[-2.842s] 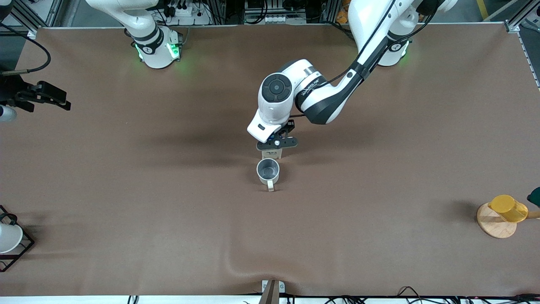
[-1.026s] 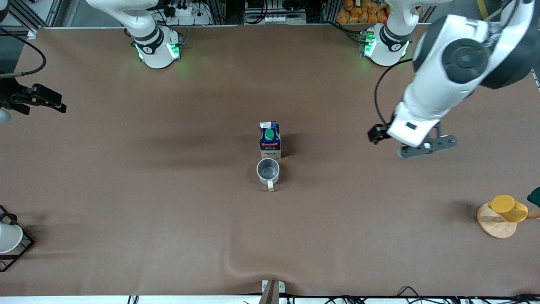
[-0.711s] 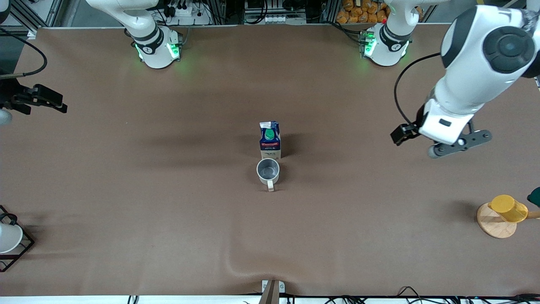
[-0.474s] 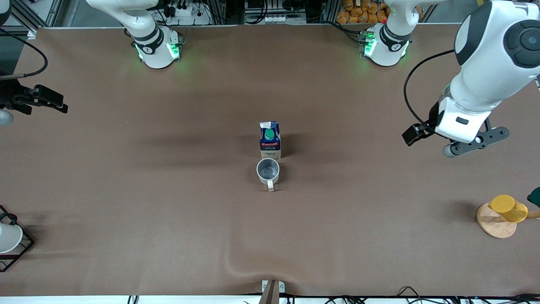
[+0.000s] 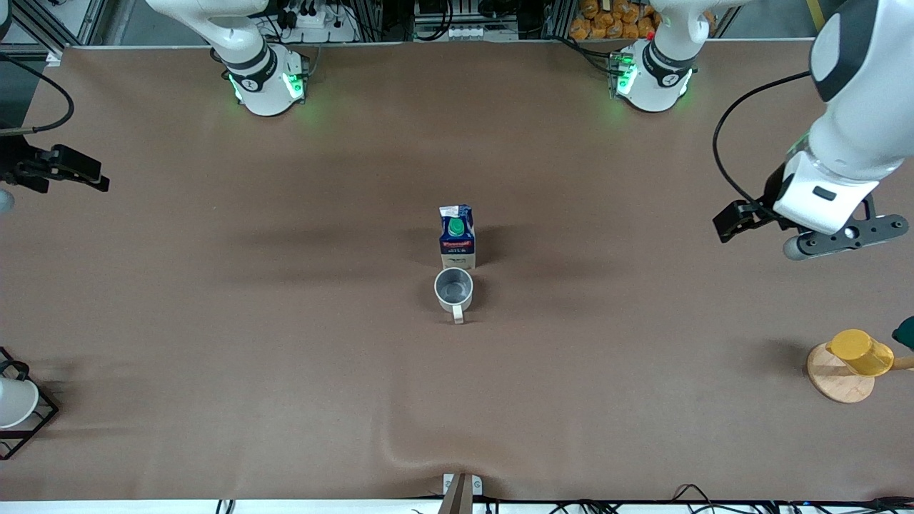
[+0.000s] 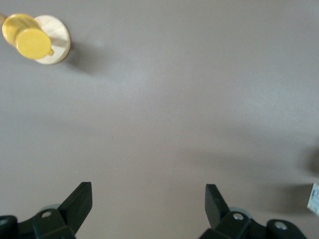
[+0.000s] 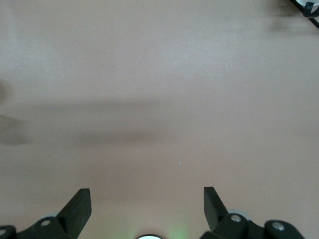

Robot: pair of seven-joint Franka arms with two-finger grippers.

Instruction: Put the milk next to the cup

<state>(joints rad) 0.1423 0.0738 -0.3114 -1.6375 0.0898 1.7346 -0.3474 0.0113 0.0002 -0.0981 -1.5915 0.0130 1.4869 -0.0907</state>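
The milk point(image 5: 457, 235) stands upright on the bench point(image 5: 285, 357) just beside the cup point(image 5: 453, 289), on the side away from the front camera — touching or a hair apart, I cannot tell which. The placement looks done.

The left gripper point(image 5: 842, 239) hangs over bare bench toward the left arm's end, well apart from the milk, jaws wide and empty. The right gripper point(image 7: 147, 206) waits over bare bench at the right arm's end, jaws wide too.

The risk now is slight — a tall, narrow carton tips easily, so any return sweep of the left arm low over the cup could knock it. The yellow cup point(image 5: 860, 352) on its wooden disc point(image 5: 839, 382), nearer the front camera than the left gripper, could be clipped if that arm dropped.
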